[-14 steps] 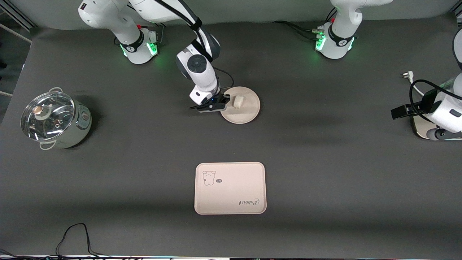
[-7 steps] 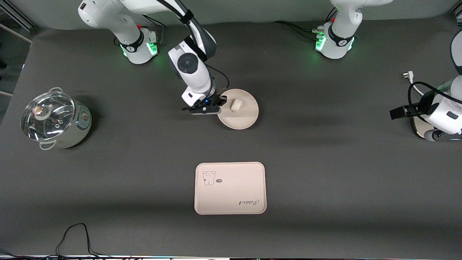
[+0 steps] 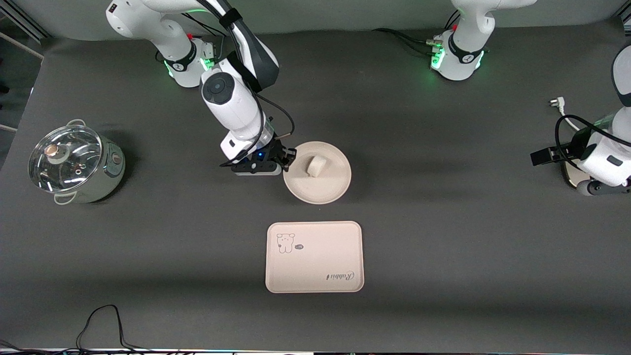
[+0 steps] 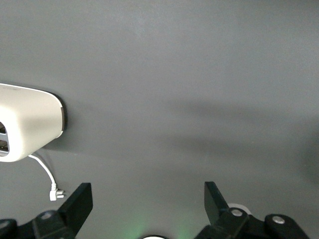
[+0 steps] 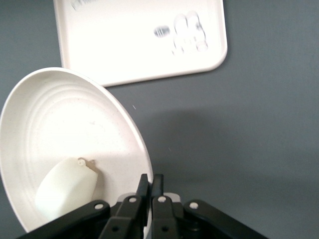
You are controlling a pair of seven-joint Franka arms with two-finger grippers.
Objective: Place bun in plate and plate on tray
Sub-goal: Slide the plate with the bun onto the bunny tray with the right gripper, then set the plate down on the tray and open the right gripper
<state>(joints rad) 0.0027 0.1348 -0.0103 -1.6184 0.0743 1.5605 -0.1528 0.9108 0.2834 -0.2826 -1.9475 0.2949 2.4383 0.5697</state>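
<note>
My right gripper [image 3: 288, 160] is shut on the rim of the round cream plate [image 3: 329, 185]. It holds the plate slightly tilted over the dark table top, not over the tray. The small white bun [image 3: 314, 165] lies in the plate. From the right wrist, the two fingers of the right gripper [image 5: 151, 181] pinch the plate [image 5: 60, 124] at its edge, with the bun [image 5: 65, 191] beside them. The rectangular tray [image 3: 314, 266] with the bear drawing lies flat, nearer the front camera; the right wrist also shows the tray [image 5: 124, 45]. My left gripper [image 3: 540, 157] waits open at the left arm's end of the table, and in its own view the left gripper [image 4: 148, 191] holds nothing.
A white pot with a glass lid [image 3: 74, 164] stands at the right arm's end of the table. A white appliance [image 4: 25, 129] with a cable and plug [image 3: 554, 102] sits under the left arm. A black cable [image 3: 101, 320] lies along the table's front edge.
My right gripper has carried the plate with the bun in it toward the front camera, closer to the tray. The left arm has barely moved.
</note>
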